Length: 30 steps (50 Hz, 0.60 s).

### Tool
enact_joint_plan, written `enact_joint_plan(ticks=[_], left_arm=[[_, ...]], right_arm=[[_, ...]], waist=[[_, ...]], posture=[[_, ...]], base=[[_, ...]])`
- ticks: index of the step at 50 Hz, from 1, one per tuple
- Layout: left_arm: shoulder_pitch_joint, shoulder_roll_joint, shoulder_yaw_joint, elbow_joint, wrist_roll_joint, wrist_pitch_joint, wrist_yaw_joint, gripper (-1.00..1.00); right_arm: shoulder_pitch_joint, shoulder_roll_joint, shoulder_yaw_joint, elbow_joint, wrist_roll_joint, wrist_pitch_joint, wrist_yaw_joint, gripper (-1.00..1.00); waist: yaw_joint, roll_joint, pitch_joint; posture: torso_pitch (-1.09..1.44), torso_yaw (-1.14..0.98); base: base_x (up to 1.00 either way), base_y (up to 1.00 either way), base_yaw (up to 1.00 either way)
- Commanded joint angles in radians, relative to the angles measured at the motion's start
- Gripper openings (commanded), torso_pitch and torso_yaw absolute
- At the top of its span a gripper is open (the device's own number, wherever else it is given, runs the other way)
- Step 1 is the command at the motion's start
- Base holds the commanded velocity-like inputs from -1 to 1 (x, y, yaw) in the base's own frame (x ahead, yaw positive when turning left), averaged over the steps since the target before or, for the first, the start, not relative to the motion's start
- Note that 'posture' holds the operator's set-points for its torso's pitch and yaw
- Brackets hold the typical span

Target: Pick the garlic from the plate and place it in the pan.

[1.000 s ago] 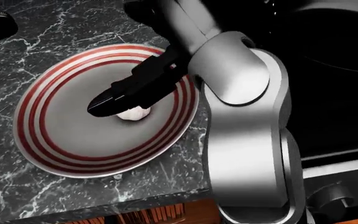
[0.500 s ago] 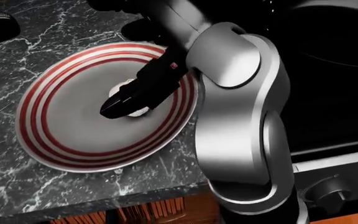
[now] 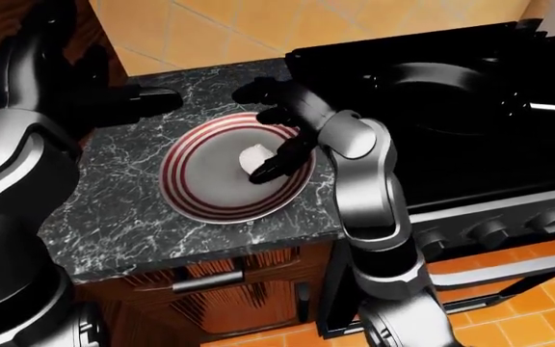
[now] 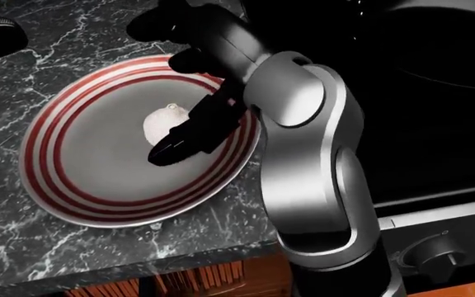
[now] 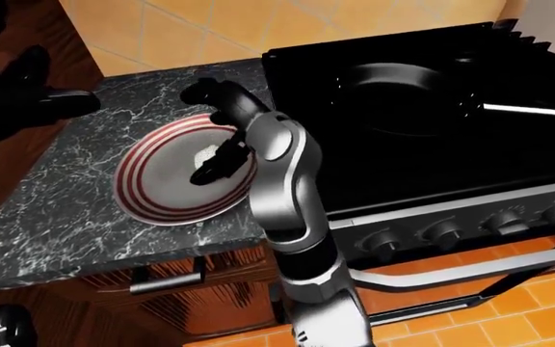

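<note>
The white garlic [image 4: 162, 120] lies on the red-ringed plate [image 4: 48, 179], a little above its middle in the head view. My right hand [image 4: 168, 93] hangs open over the plate. One black finger [image 4: 189, 140] lies along the garlic's right side, pointing down-left, and the two others [image 4: 151, 25] spread above the plate's top rim. None closes round the garlic. The black pan [image 3: 432, 87] sits on the stove to the right. My left hand [image 3: 133, 97] hangs open above the counter at the upper left, away from the plate.
The dark marble counter [image 3: 114, 217] ends just below the plate, with a wooden drawer [image 3: 210, 278] under it. The black stove [image 3: 509, 166] with its knobs [image 3: 495, 231] borders the plate's right side. An orange tiled wall [image 3: 210, 29] runs across the top.
The long finger that covered the garlic has slid to its right and down, uncovering it. The garlic has shifted up the plate. My right forearm has swung slightly left.
</note>
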Motion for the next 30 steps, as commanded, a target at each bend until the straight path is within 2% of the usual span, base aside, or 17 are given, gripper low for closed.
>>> enact_joint_plan(ticks=[1, 6, 7, 8, 18, 30], left_arm=[[-0.029, 0.016, 0.019, -0.021, 0.003, -0.024, -0.001, 1.00], [-0.029, 0.017, 0.021, -0.022, 0.002, -0.023, 0.000, 1.00], [-0.029, 0.017, 0.022, -0.022, 0.002, -0.023, -0.001, 1.00], [-0.030, 0.018, 0.022, -0.023, 0.001, -0.022, 0.000, 1.00], [-0.031, 0.020, 0.023, -0.022, -0.003, -0.024, 0.002, 1.00], [-0.029, 0.020, 0.020, -0.022, -0.005, -0.027, 0.005, 1.00]], right_arm=[[-0.032, 0.003, 0.001, -0.035, 0.002, -0.030, -0.022, 0.47], [-0.017, 0.006, 0.009, -0.032, 0.000, -0.042, -0.023, 0.44], [-0.016, 0.008, 0.009, -0.032, 0.000, -0.043, -0.023, 0.37], [-0.013, 0.008, 0.012, -0.033, -0.002, -0.044, -0.022, 0.19], [0.002, 0.016, 0.010, -0.011, 0.005, -0.067, -0.036, 0.39], [0.011, 0.013, 0.006, 0.014, 0.015, -0.089, -0.053, 0.37]], waist=[[-0.001, 0.005, -0.030], [-0.001, 0.004, -0.029], [-0.001, 0.004, -0.029], [-0.001, 0.004, -0.029], [-0.002, 0.004, -0.030], [-0.002, 0.005, -0.030]], posture=[[0.00, 0.00], [0.00, 0.00], [0.00, 0.00], [0.00, 0.00], [0.00, 0.00], [0.00, 0.00]], base=[[0.00, 0.00, 0.00], [0.00, 0.00, 0.00], [0.00, 0.00, 0.00], [0.00, 0.00, 0.00], [0.00, 0.00, 0.00], [0.00, 0.00, 0.00]])
